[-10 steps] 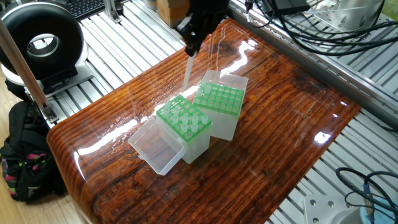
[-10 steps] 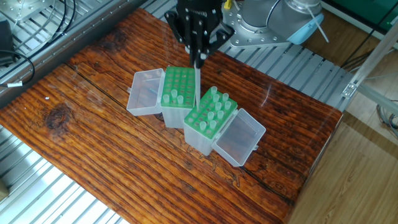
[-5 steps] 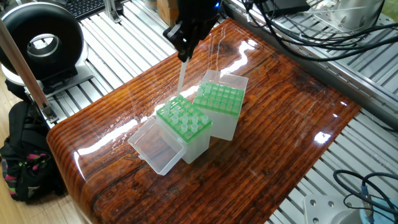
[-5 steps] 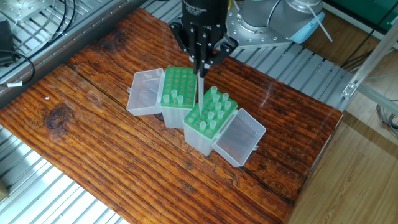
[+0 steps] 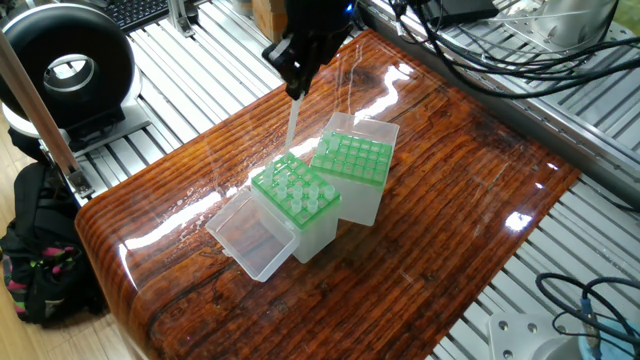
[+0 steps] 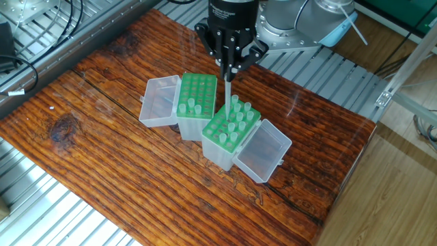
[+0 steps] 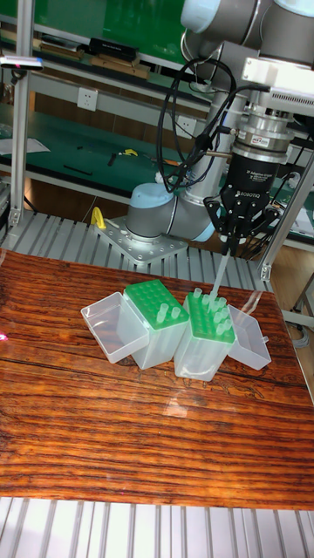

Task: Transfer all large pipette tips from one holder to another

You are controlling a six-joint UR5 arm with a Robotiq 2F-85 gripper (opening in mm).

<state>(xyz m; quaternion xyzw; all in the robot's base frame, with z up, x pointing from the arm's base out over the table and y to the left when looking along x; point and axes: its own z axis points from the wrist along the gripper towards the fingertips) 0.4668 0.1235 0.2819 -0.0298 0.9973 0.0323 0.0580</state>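
Observation:
My gripper (image 6: 230, 74) is shut on one large pipette tip (image 6: 228, 96), a translucent cone hanging point down. It hovers over the far edge of the green rack (image 6: 231, 127) that carries several upright tips. The second green rack (image 6: 194, 96) beside it shows only three tips at its near edge. In the tall fixed view the gripper (image 7: 228, 248) holds the tip (image 7: 218, 279) just above the right-hand rack (image 7: 209, 317). In the one fixed view the held tip (image 5: 292, 125) hangs above the nearer rack (image 5: 295, 192).
Each rack sits in a clear box with its lid (image 6: 158, 102) (image 6: 263, 152) hinged open outward on the wooden table (image 6: 102, 157). A black ring device (image 5: 65, 70) and a backpack (image 5: 40, 250) lie past the table's left edge. Cables (image 5: 500, 50) run behind.
The gripper has carried the held tip a little sideways over the fuller rack, sinking slightly. The racks have not moved.

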